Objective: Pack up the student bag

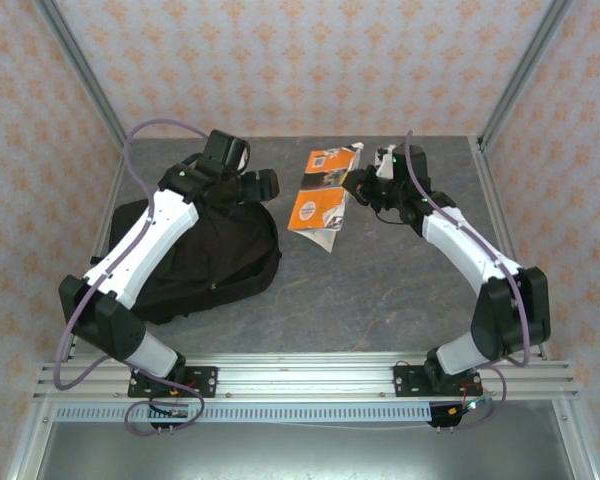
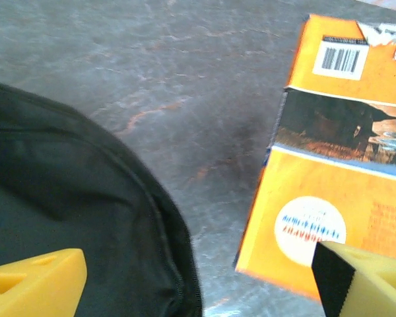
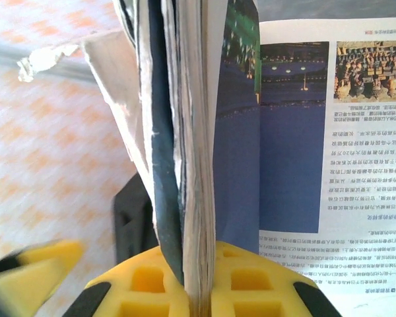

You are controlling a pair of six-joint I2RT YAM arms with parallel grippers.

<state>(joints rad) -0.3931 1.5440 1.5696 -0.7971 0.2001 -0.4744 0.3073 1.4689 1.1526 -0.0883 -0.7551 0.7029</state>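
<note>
Even bright light, soft shadows, wrist views blurred up close

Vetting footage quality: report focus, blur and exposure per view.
Top external: evenly lit, sharp, but the student bag reads flat black. Left wrist: slightly soft, barcode on the book distinct. Right wrist: wallpaper washed out, yellow finger at lower left blurred.

Left arm [image 1: 145,240] arches over student bag [image 1: 220,265]; left gripper [image 1: 260,186] at its far-right edge, fingers spread. Right arm [image 1: 470,260] bent right of bag, right gripper [image 1: 363,185] clamping book [image 1: 320,200].
</note>
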